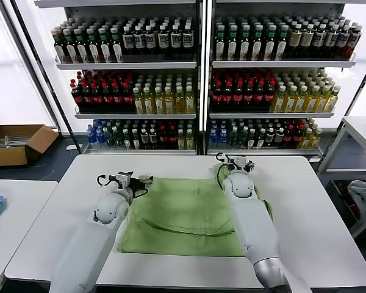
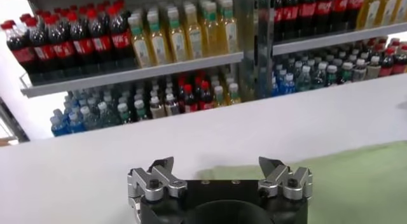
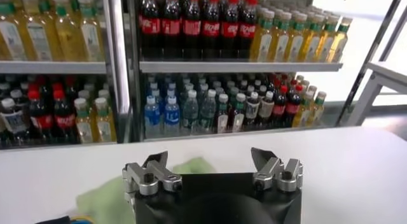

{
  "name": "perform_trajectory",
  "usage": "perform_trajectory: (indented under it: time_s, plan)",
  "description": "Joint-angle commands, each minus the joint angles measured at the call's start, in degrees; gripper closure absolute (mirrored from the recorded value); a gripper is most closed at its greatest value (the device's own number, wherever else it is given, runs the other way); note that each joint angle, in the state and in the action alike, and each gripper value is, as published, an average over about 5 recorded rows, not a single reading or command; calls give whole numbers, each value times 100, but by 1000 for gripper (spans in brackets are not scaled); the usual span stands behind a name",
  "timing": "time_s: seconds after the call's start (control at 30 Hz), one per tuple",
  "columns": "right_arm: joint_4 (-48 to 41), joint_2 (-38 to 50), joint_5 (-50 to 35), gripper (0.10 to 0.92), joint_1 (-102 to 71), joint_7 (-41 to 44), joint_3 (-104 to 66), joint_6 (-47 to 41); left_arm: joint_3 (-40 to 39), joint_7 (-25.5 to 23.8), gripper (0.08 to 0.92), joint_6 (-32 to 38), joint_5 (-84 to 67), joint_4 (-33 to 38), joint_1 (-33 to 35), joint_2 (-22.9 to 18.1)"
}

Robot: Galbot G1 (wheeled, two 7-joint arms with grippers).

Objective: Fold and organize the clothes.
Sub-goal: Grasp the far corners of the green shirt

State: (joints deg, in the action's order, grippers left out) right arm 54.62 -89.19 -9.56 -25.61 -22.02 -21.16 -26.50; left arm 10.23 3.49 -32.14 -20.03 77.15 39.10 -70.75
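Green cotton covers the middle of the white table (image 1: 317,213): the shirt (image 1: 183,217) lies flat as a roughly rectangular folded panel, its far edge toward the bottle shelves (image 1: 201,64). A small raised bunch of its fabric sits at the far right corner, beside the right arm.

The left gripper (image 1: 144,181) rests at the far left corner of the shirt, over the fabric edge. In the left wrist view, the left gripper (image 2: 219,171) has both fingers spread wide, with nothing between them; bare table and a strip of green cloth (image 2: 375,181) lie ahead of it. Whether the fingertips touch the fabric cannot be told.

The right gripper (image 1: 235,162) sits at the far right corner, above the bunched fabric. In the right wrist view, the right gripper (image 3: 213,165) is likewise fully released and empty, with a fold of green cloth (image 3: 114,193) just ahead of one finger and white table beyond.
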Motion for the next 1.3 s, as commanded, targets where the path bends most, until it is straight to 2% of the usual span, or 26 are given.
perform_trajectory:
  time_s: [0.03,0.4,0.5,0.6,1.07,1.3]
  plan:
    - [-393,-39,16,203,157,36,-31,63,-48,-27,177,11,23,-478,-197,-76]
    - [-363,-88,14,204,31,47,-40,44,-25,-33,177,-22,24,-547,-123,-74]
    - [-296,-94,16,227,-55,39,-33,14,-21,-34,190,-33,21,-520,-83,-75]
    - [-221,-97,13,295,-139,33,-32,-11,-32,-50,248,-48,11,-445,-13,-71]
    - [201,-26,-21,703,-561,141,32,-120,-30,-119,654,-34,-13,-278,159,-64]
    - [699,118,-215,892,-710,220,32,113,37,-89,851,302,-1,60,260,-53]
